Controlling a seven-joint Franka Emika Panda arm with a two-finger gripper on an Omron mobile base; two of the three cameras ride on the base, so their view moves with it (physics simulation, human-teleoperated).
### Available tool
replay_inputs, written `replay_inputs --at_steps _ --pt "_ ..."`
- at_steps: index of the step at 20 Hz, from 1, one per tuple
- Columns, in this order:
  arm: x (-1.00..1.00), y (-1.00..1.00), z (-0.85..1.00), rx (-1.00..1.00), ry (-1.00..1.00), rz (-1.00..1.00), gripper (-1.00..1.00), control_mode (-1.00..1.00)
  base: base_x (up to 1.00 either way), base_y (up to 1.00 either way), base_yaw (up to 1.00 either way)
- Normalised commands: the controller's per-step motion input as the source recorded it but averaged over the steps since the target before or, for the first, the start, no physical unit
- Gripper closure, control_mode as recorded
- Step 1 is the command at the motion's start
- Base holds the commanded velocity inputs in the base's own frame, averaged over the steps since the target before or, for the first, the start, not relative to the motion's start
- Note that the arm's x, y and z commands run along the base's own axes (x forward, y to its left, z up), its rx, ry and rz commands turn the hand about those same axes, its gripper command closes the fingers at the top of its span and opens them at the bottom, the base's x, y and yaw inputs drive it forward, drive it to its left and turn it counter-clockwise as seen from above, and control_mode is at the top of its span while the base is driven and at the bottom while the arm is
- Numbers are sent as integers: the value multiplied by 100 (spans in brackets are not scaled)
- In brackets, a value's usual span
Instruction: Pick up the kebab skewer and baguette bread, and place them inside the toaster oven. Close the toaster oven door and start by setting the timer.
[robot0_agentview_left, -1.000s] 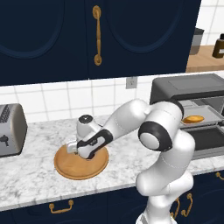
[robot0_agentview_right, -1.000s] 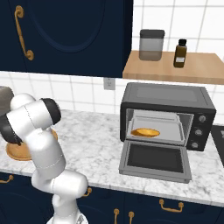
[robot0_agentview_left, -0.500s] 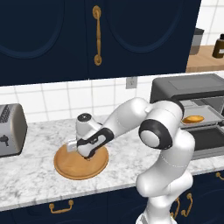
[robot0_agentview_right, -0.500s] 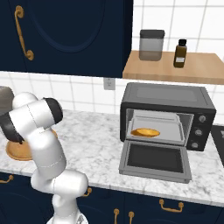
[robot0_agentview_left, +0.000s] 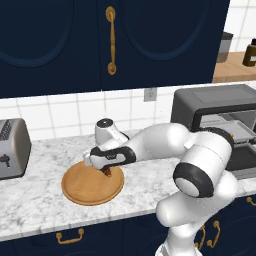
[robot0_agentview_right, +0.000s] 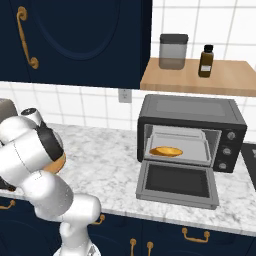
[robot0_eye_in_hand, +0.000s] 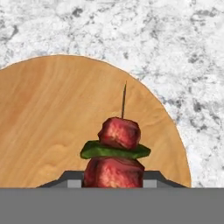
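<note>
The kebab skewer (robot0_eye_in_hand: 117, 148), red meat chunks with a green slice on a thin stick, sits between my fingertips (robot0_eye_in_hand: 72, 179) in the hand view. My gripper (robot0_agentview_left: 106, 171) is shut on it, low over the round wooden plate (robot0_agentview_left: 92, 184) on the counter's left part. Whether the skewer is clear of the plate (robot0_eye_in_hand: 52, 122) I cannot tell. The baguette bread (robot0_agentview_right: 166, 151) lies on the tray inside the toaster oven (robot0_agentview_right: 192, 112). The toaster oven door (robot0_agentview_right: 177, 184) hangs open, dropped flat toward the counter's front edge.
A silver slot toaster (robot0_agentview_left: 12, 148) stands at the far left of the marble counter (robot0_agentview_right: 107, 160). Above the oven, a wooden shelf (robot0_agentview_right: 225, 82) carries a grey jar (robot0_agentview_right: 173, 51) and a dark bottle (robot0_agentview_right: 205, 61). Dark blue cabinets hang overhead.
My fingers have closed onto the skewer over the plate. The hand has shifted only slightly; the oven, door and bread are unchanged.
</note>
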Motion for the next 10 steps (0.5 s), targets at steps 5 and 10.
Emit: replay_inputs --at_steps 5,10 --pt "-42 -99 33 9 0 -11 100 -100 0 0 0" --pt "-28 -100 35 11 0 -16 100 -100 0 0 0"
